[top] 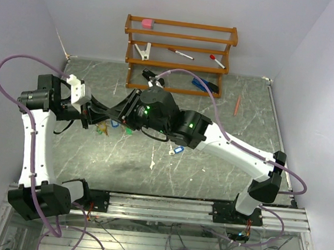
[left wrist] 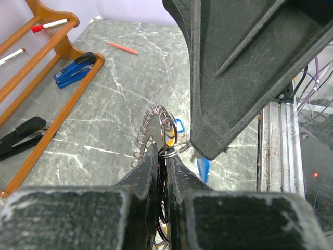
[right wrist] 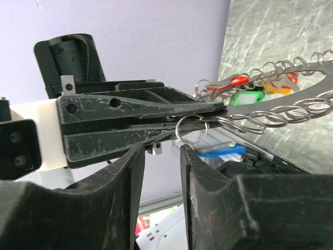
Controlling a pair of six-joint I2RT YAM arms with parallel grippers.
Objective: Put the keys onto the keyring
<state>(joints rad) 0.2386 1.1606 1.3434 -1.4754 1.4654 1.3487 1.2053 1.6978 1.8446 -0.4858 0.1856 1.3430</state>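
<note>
**A:** Which way is the keyring [right wrist: 281,107] pointing in the right wrist view?

**B:** It is jutting straight out of the left gripper [right wrist: 221,108], flat and in line with those fingers, which are squeezing its rim. It is showing as a grey plate ring edged with wire loops. A red key tag [right wrist: 234,82], a green key tag [right wrist: 248,97] and a yellow key tag [right wrist: 278,88] are hanging on it beyond the left gripper. A blue key tag [right wrist: 221,151] is dangling from a small split ring [right wrist: 191,127] just under that gripper's tips. The right gripper [right wrist: 161,151] is standing partly open there, pinching nothing.

**A:** And the left wrist view?

**B:** The keyring is standing edge-on in the left gripper, pointing away from it. Off to one side, a wooden rack [left wrist: 61,115] is holding a blue stapler [left wrist: 75,73] and a red marker [left wrist: 49,24].

**A:** From above?

**B:** The keyring is sitting between the left gripper and the right one, with tags showing beside it. The rack's top shelf is carrying a pink eraser [top: 147,22].
</note>
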